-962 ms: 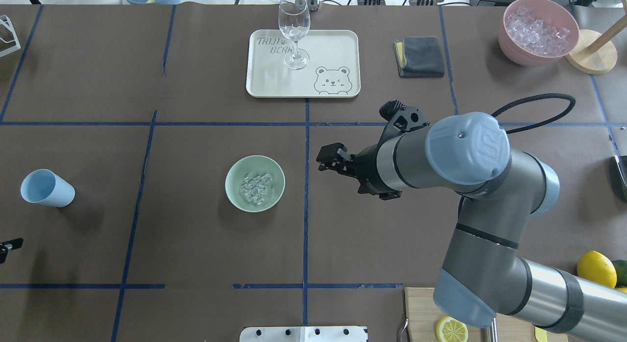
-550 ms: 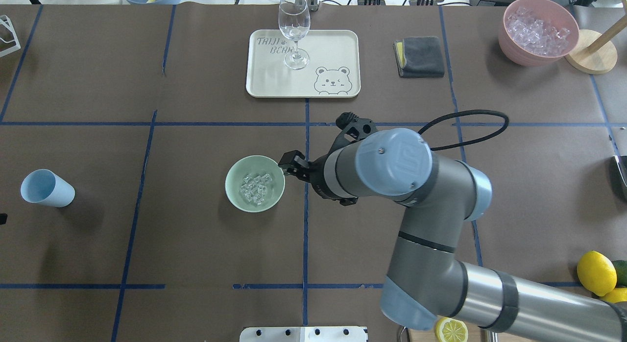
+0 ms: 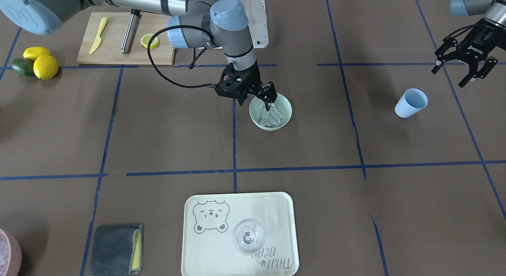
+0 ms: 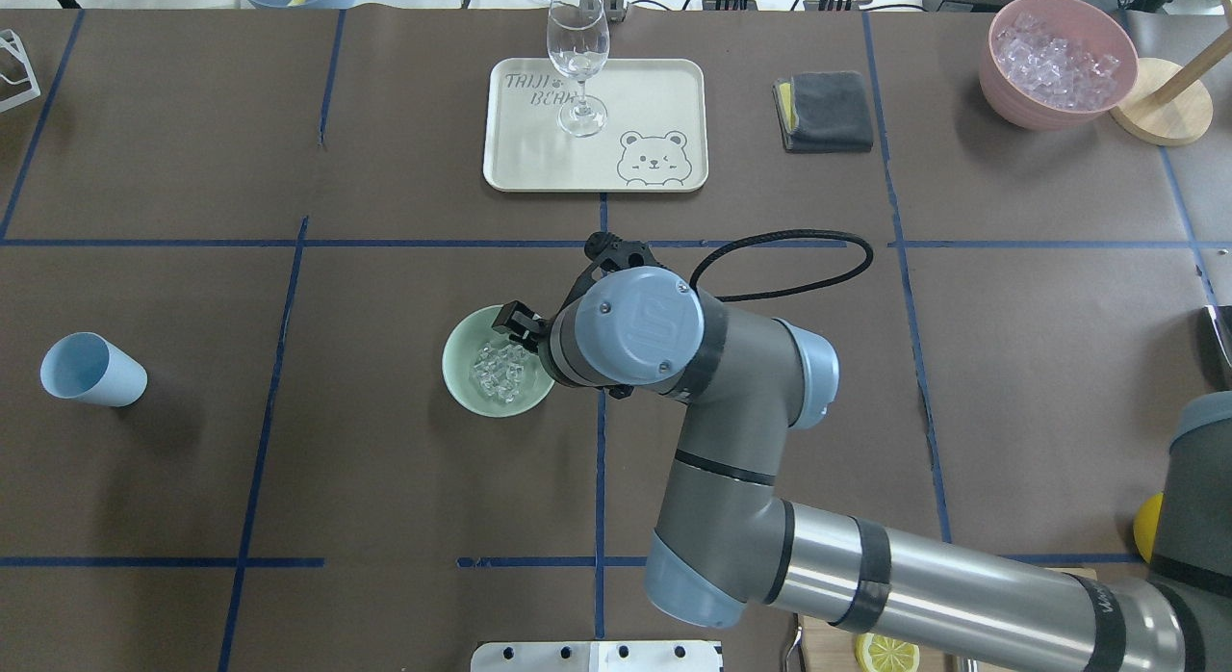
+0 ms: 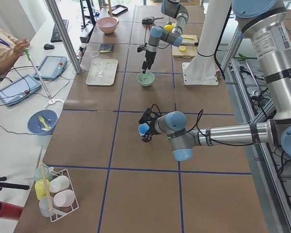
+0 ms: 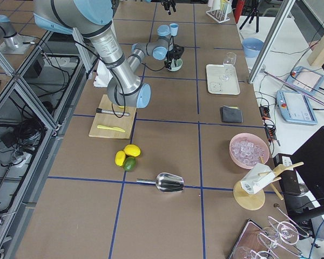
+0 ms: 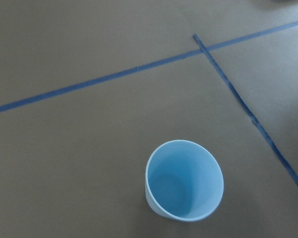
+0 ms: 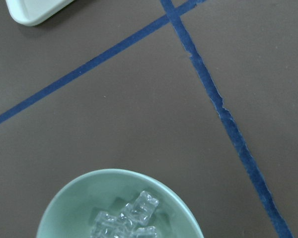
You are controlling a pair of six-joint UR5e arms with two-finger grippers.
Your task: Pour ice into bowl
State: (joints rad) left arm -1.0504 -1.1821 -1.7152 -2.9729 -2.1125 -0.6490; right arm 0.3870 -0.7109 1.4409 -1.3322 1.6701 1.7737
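At the left of the overhead view, a light blue cup (image 4: pixel 92 369) is being borne upright on the surface (image 4: pixel 289 479), and nothing is being held in it. Near the middle, the ice (image 4: pixel 498 372) is being held as a small heap in the bottom of the bowl (image 4: pixel 460 391), which is being carried by the surface just left of a blue tape line (image 4: pixel 601 460). Farther back, a clear glass (image 4: pixel 578 56) is being borne upright on a pale tray (image 4: pixel 664 94); whether anything is in it cannot be told. At the far right, more clear cubes are being held in a pink container (image 4: pixel 1001 85).

The left tool (image 3: pixel 460 66) is being held above the surface near the cup, on the robot's side of it, with its fingers spread wide and nothing between them. The right arm (image 4: pixel 741 364) is being stretched across the tape line, bent at the elbow. The right tool (image 3: pixel 271 99) is being angled down over the bowl, one fingertip above the ice inside the rim. Its fingers appear to be parted, with nothing being pinched.
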